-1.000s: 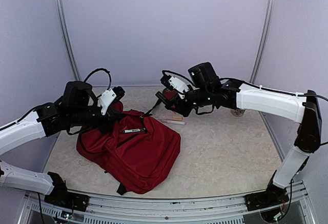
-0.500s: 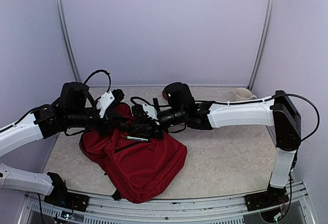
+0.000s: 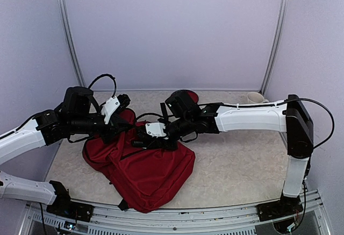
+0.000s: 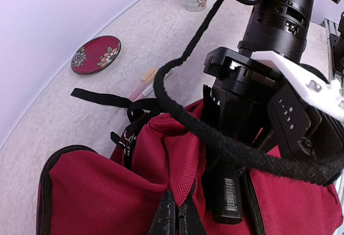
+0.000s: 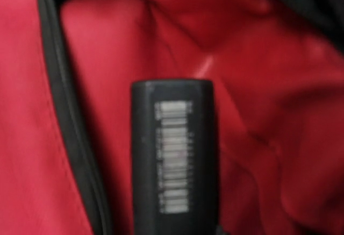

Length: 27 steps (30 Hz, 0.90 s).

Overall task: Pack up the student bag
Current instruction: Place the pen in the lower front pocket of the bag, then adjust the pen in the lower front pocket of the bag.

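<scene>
- student bag (image 3: pixel 145 165): on table (image 3: pixel 242 159), lower centre-left of top view.
- barcoded bar (image 4: pixel 226 197): over bag's upper part; zip just left of it in R-wrist view.
- plate (image 4: pixel 96 55): upper left, L-wrist view, behind bag.
- pens (image 4: pixel 142 83): btwn plate & bag.
- mug (image 3: pixel 255 99): upper right, back of table.

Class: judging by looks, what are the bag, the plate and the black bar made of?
The bag: matte woven red fabric; visible weave, soft folds. The plate: probably glazed ceramic; slight sheen, painted flowers. The black bar: likely smooth plastic with a barcode sticker; the view is blurred.
</scene>
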Tool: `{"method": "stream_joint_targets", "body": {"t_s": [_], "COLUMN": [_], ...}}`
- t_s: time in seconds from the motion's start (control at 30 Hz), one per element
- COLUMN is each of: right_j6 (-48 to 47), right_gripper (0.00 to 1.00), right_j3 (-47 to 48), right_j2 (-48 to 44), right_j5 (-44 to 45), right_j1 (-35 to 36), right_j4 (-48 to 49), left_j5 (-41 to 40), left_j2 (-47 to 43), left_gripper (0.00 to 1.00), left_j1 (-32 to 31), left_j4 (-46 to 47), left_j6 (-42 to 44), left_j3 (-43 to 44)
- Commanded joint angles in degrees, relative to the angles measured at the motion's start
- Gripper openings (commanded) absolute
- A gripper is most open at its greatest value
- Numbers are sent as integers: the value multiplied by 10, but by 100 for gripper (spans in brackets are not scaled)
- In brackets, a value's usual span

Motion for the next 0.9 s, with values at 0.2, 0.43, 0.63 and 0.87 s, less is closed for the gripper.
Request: {"method": "stream_joint_targets", "body": {"t_s": [0.2, 0.43, 0.63, 0.87], "right_j6": [-13, 48, 129, 160], "right_gripper": [56, 59, 41, 17], "right_j3": [59, 61, 72, 76], "right_j2": [-12, -52, -13, 38], "right_j5": [119, -29, 6, 37], "right_j1": [22, 24, 24, 24], "right_j4": [-141, -47, -2, -4], "left_j5": [13, 9, 8, 2], "left_j2": [-10, -7, -10, -13], "left_gripper": [0, 0, 0, 0], "left_j1": [1, 1, 2, 3], "left_j4": [47, 45, 49, 49], "left_j6": [8, 5, 3, 1], "left_j3": [9, 10, 10, 11]}}
